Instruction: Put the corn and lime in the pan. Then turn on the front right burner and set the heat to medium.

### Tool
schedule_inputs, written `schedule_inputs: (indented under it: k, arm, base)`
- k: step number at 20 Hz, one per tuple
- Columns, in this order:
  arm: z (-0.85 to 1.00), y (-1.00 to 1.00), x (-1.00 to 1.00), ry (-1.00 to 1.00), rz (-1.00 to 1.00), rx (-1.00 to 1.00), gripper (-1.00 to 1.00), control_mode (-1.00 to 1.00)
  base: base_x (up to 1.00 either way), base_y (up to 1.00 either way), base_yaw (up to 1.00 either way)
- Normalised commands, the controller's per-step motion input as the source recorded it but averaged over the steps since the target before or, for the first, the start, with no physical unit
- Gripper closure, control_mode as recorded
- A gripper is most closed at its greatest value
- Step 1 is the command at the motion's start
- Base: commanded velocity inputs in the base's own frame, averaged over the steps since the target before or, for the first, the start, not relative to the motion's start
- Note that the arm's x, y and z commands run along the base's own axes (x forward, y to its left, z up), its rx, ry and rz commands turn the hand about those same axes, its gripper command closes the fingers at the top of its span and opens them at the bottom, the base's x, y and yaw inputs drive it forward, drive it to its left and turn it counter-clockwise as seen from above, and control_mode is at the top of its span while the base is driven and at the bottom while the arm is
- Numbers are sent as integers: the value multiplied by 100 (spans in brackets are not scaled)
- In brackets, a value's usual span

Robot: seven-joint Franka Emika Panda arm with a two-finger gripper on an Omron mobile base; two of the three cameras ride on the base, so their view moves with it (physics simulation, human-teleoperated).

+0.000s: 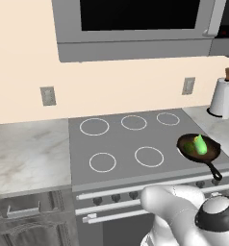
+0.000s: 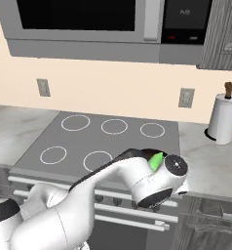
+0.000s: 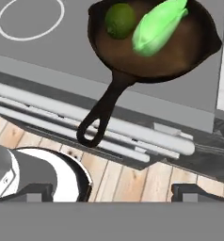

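Pan [image 3: 180,56]: it is sitting on the front right burner of the stove [image 1: 121,144], at the right near corner of the cooktop, with its long black handle [image 3: 102,115] reaching out past the front edge of the stove and hanging over the oven door bar [image 3: 132,134].
Corn [image 3: 158,26]: it is lying inside the pan, on the right part of the brownish bottom, tilted, with one end leaning up toward the far rim.
Lime [image 3: 119,20]: it is resting inside the pan too, just beside the corn on its left, the two touching or nearly so.
Gripper [image 3: 111,195]: its two dark fingertips are standing wide apart at the bottom of the hand view, holding nothing, and hanging above the wooden floor [image 3: 118,181] in front of the stove, nearer than the pan handle.
Arm [image 2: 113,180]: in the right base view it is bending across the front of the stove and covering most of the pan, with the green tip of the corn peeking above the wrist.
Knobs [image 1: 115,197]: a row of dark knobs is running along the stove's front panel below the cooktop.
Paper towel roll [image 1: 223,96]: it is standing upright on the counter [image 1: 217,127] to the right of the stove, near the wall.
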Motion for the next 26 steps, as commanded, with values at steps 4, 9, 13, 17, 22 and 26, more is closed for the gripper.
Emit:
schedule_inputs:
  k: [4, 9, 13, 17, 22, 26]
  arm:
    - [-3, -29, -40, -41, 0, 16, -100, -100]
    - [-16, -16, -27, -44, 0, 15, -100, -100]
    - [-31, -3, -13, -38, 0, 12, -100, -100]
    - [-39, 0, -10, -22, 0, 7, -100, -100]
    - [-46, 0, 0, -8, 0, 9, -100, -100]
    - [-25, 1, 0, -8, 0, 12, -100, -100]
  base:
    - [0, 0, 0]
    - [0, 0, 0]
    - [0, 0, 0]
    - [0, 0, 0]
    - [0, 0, 0]
    - [0, 0, 0]
